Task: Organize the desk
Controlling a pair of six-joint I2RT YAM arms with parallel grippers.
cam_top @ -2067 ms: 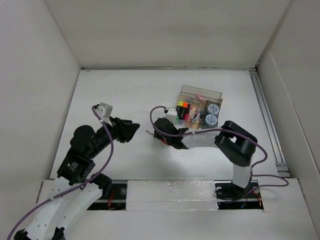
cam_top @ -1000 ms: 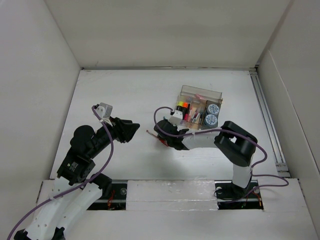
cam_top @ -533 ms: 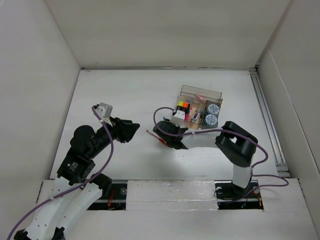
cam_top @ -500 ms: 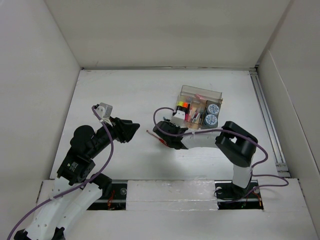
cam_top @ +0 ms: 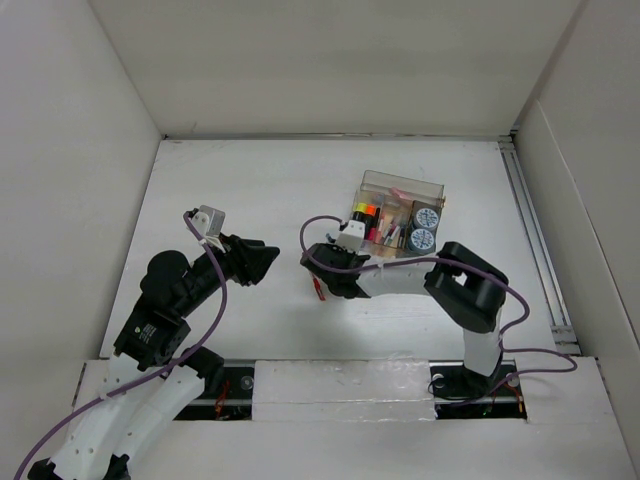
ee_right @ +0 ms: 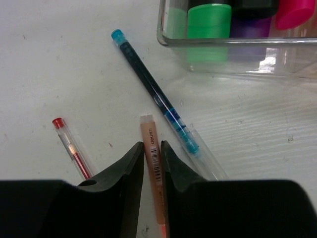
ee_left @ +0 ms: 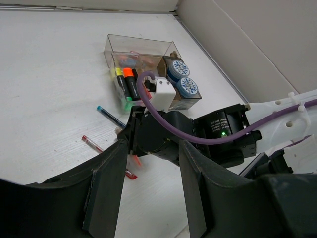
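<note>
Nearest, on the left, black left gripper (ee_left: 152, 153) poised above the large flat white matte desk (cam_top: 250, 180), jaws apart on nothing. Just past it, black right gripper (ee_right: 152, 146) low over that tabletop, jaws closed on a slim orange-tan plastic pen (ee_right: 151, 134) lying lengthwise between them. Likely risks: sliding out forward on the lift, or nudging the thin red-capped clear pen (ee_right: 72, 146) just beside and the blue-capped clear pen (ee_right: 153, 94) slanting ahead. Farther on, small clear compartmented organizer box (cam_top: 403, 180) holding stubby coloured highlighters (ee_right: 208, 20). Desk lying level, face up, from near edge to white far wall (cam_top: 340, 60), long axis seemingly side to side.
</note>
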